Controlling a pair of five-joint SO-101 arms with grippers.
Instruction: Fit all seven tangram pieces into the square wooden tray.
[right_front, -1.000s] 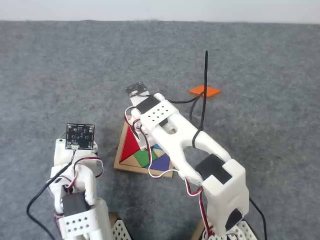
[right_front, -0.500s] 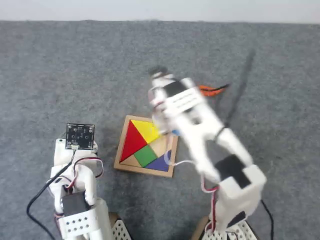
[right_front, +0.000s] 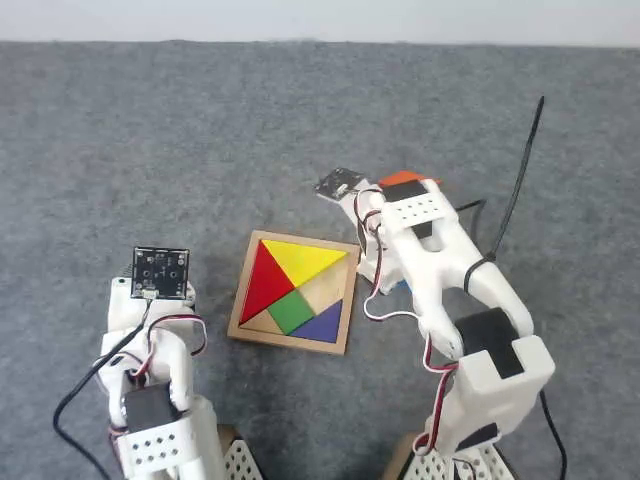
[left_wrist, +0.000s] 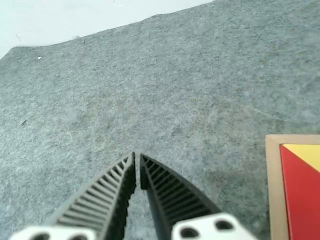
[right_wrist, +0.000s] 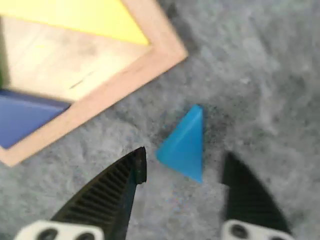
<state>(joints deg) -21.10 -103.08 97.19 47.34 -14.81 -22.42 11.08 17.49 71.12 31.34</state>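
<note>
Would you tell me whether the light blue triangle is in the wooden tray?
Out: the light blue triangle lies on the grey mat beside a corner of the wooden tray.

Partly filled wooden tray (right_front: 286, 342); orange piece (right_front: 402, 178), apparently, behind right arm (right_front: 440, 255).

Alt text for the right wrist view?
The right tool is open, fingertips either side of a light blue triangle on the grey mat, outside the wooden tray. A yellow piece and a dark blue piece sit inside.
</note>
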